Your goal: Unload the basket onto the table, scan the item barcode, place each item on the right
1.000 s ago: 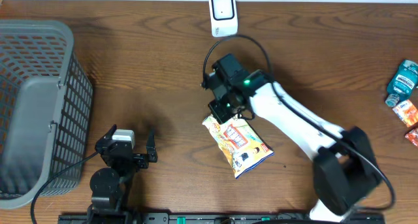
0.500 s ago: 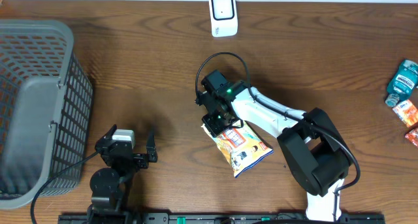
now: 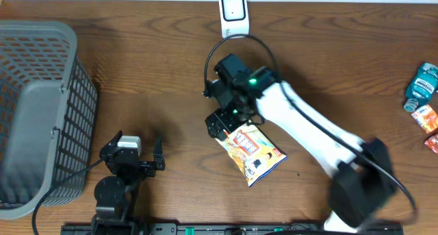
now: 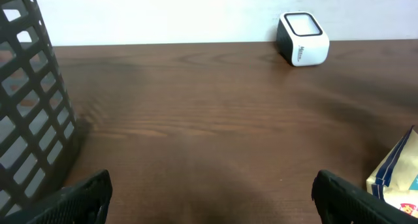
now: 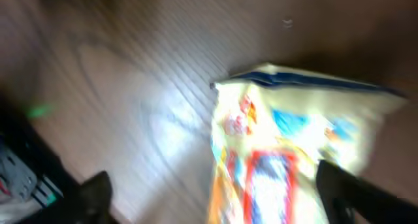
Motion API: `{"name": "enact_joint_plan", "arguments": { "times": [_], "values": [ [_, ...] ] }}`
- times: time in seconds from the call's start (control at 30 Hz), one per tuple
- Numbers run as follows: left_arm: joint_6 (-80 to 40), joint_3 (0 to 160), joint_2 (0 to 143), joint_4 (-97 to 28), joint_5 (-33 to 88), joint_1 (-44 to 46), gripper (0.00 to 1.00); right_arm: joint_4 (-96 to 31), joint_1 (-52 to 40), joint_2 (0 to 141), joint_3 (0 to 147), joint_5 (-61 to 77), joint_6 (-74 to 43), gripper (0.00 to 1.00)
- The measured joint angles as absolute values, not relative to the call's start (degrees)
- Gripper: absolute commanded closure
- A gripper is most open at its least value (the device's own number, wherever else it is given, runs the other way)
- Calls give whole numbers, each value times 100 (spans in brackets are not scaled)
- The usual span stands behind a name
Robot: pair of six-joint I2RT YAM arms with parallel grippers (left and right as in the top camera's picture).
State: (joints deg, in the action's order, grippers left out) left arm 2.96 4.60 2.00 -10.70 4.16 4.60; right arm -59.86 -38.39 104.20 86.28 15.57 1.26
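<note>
The right wrist view is smeared; only the two dark fingertips (image 5: 91, 192) at its lower corners and a yellow snack bag (image 3: 251, 151) read clearly. No barcode can be made out on the bag. The basket (image 3: 41, 112), far left of both pincers, is cut by the frame edge, as are the orange packets (image 3: 427, 118) far to the right, so their count is unclear.

There are two pincers and one each of bag, white barcode scanner (image 3: 233, 14), basket and mouthwash bottle (image 3: 421, 84).

The right pincer (image 3: 222, 123), pressed together on the bag's end half a second ago, is now spread over that end. The bag lies on the table, stretching away from the right pincer on the side opposite the scanner. The left pincer (image 3: 135, 148) is spread, holding nothing.
</note>
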Motion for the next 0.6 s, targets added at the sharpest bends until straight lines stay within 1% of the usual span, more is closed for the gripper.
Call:
{"name": "enact_joint_plan", "arguments": {
  "times": [0.13,0.27,0.4,0.53,0.6],
  "values": [
    [294,460,200,-1072,416,460,2,-6202,-4117,9966,8490,735,156,1],
    [296,460,200,-1072,416,460,2,-5719,-4480,10130,7649,237,176,1],
    [296,460,200,-1072,416,460,2,-5205,-4915,10289,6788,-543,145,1],
    [296,460,200,-1072,416,460,2,-4545,-5242,10291,6274,-1321,38,1],
    [296,460,200,-1072,416,460,2,-4171,-5260,10296,6075,-1570,19,12]
  ]
}}
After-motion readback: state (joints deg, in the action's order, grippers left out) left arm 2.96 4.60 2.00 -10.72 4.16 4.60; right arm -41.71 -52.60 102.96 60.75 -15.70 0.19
